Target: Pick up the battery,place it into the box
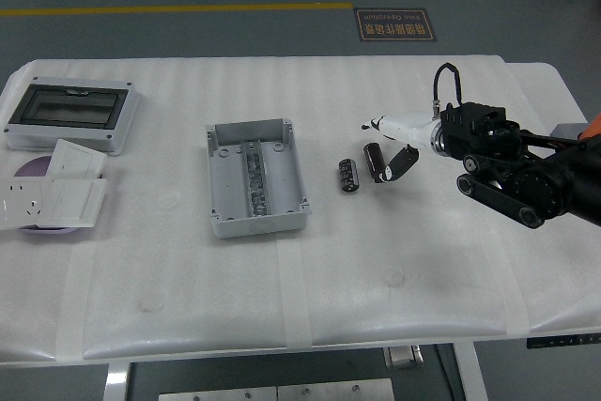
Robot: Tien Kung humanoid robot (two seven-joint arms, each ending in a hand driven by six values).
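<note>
A black cylindrical battery [375,161] lies on the white table [300,279], right of centre. A second, ribbed black battery [348,176] lies just left of it. The open grey box [255,177] sits further left, mid-table. My right hand [387,149] reaches in from the right; its white thumb points left above the lying battery. One black finger [402,162] slants down beside the battery's right side, and its tip looks very close to the near end. The fingers are spread and not closed around the battery. The left arm is out of view.
At the far left stand a grey enclosure with a dark window [70,112] and white socket plates [52,194] over a purple disc. My black right forearm [526,180] lies over the table's right side. A floor sign [394,23] shows beyond the table.
</note>
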